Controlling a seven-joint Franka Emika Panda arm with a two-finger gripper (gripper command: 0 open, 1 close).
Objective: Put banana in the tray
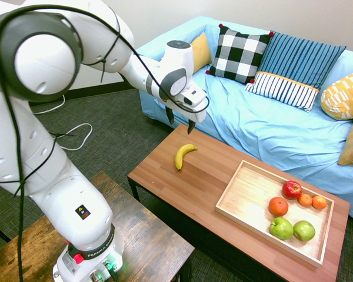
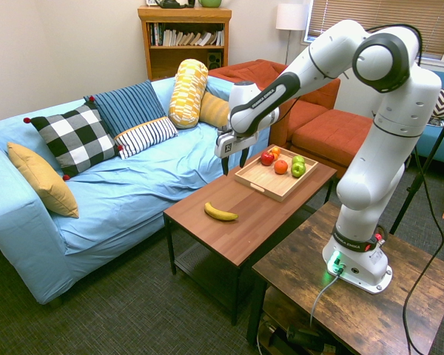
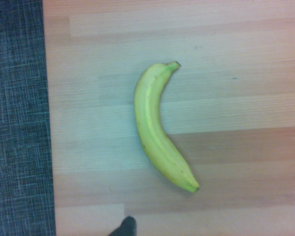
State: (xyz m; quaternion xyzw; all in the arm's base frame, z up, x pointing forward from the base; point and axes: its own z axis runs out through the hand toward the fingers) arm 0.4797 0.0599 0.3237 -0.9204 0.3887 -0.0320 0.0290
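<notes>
The yellow banana (image 1: pixel 183 155) (image 2: pixel 220 213) (image 3: pixel 160 129) lies flat on the reddish-brown coffee table (image 1: pixel 182 188), near its end away from the tray. My gripper (image 1: pixel 180 121) (image 2: pixel 233 161) hangs open and empty well above the table, roughly over the banana, fingers pointing down. The light-wood tray (image 1: pixel 247 197) (image 2: pixel 260 181) sits on the other half of the table. In the wrist view the whole banana shows on the wood beside the table's edge.
In the tray's far corner lie a red apple (image 1: pixel 292 189), two green apples (image 1: pixel 281 228), an orange (image 1: pixel 277 206) and two small oranges (image 1: pixel 312 201). A blue sofa (image 1: pixel 270 129) with cushions runs along the table's far side. A darker wooden table (image 1: pixel 135 241) bears the arm.
</notes>
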